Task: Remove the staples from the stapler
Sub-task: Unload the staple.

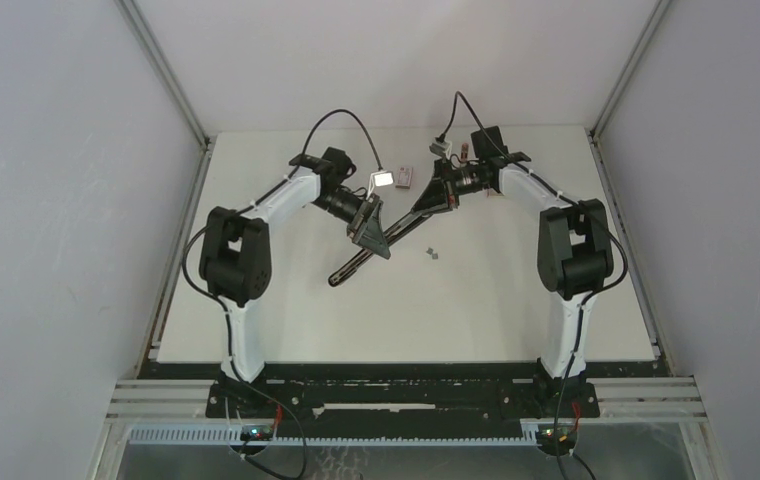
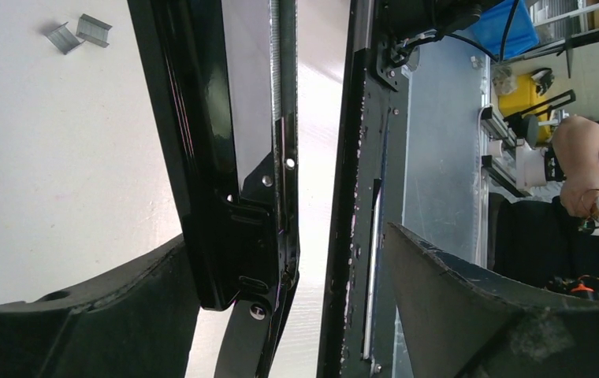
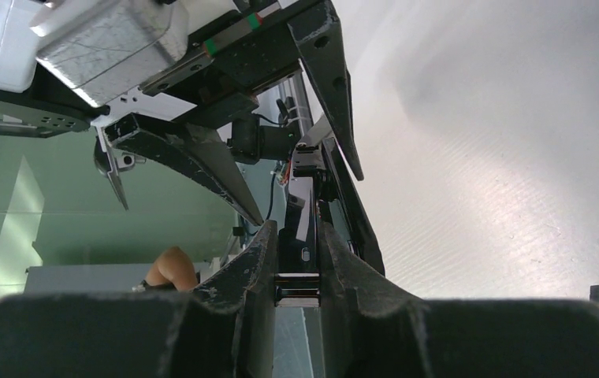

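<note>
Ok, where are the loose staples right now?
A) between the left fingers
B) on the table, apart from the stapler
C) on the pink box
B: the staples lie on the bare table beside the stapler, touching neither it nor a gripper.

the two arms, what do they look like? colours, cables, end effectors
The left arm and right arm match: white link shells, bulky black joint housings, a black cable arcing above each forearm. The left end effector and right end effector are black, each with two tapered fingers scuffed grey along the edges.
</note>
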